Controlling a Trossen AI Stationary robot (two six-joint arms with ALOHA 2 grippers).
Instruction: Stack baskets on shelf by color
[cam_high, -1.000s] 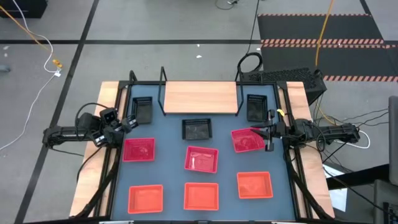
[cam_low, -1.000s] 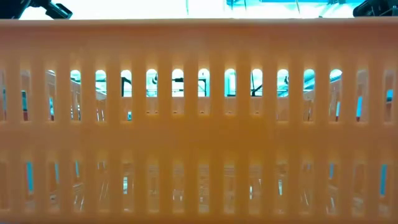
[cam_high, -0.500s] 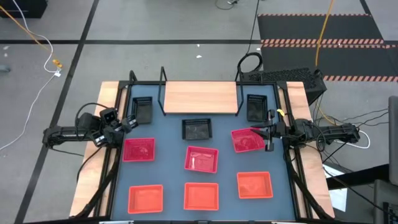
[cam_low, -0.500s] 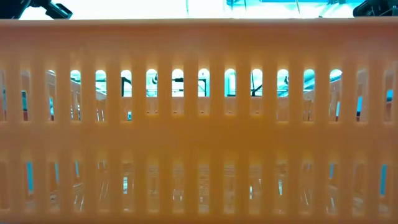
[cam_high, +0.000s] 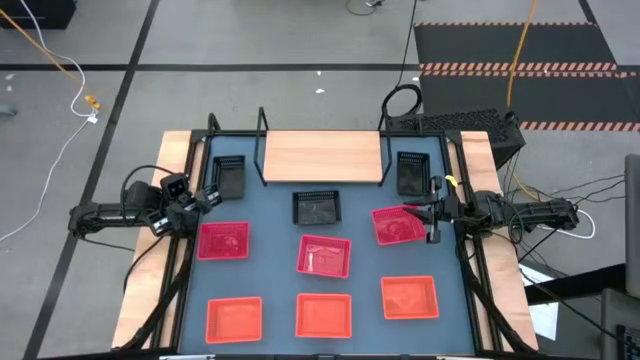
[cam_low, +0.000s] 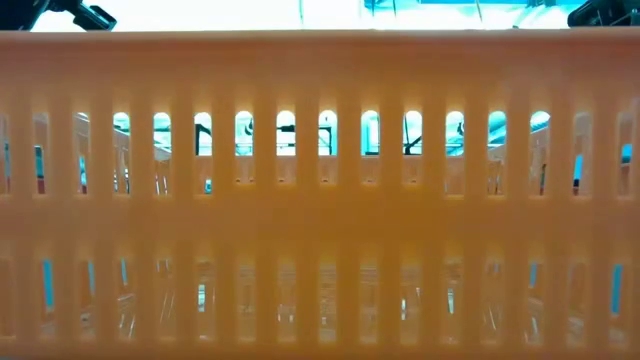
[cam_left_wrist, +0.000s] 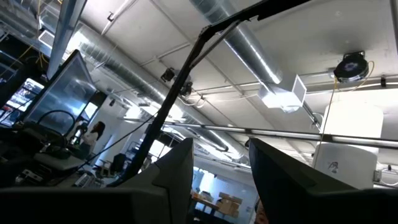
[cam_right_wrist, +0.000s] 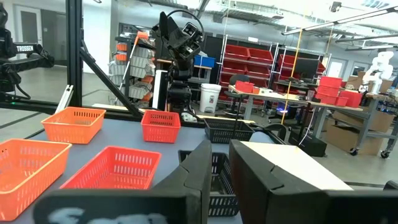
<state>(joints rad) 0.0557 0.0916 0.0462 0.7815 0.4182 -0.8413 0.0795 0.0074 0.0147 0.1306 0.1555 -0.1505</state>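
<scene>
In the high view the light wooden shelf (cam_high: 323, 157) stands at the table's far edge. Three black baskets (cam_high: 228, 177), (cam_high: 318, 208), (cam_high: 411, 173) lie flat on the blue tabletop in front of it. Three pinkish-red baskets (cam_high: 223, 241), (cam_high: 324, 255), (cam_high: 398, 226) lie in the middle row and three orange-red ones (cam_high: 234, 318), (cam_high: 323, 314), (cam_high: 409, 297) in the near row. My left gripper (cam_high: 205, 198) is at the table's left edge, open (cam_left_wrist: 221, 177), empty and tipped up toward the ceiling. My right gripper (cam_high: 428, 215) is at the right edge beside a pinkish-red basket, with a narrow gap between its fingers (cam_right_wrist: 221, 171), holding nothing.
The wall of an orange-red basket (cam_low: 320, 200) stands close in front of the low view and blocks it. Black frame bars (cam_high: 180, 270), (cam_high: 470, 270) run along the table's left and right sides. Black wire uprights (cam_high: 262, 150) stand at the shelf's ends.
</scene>
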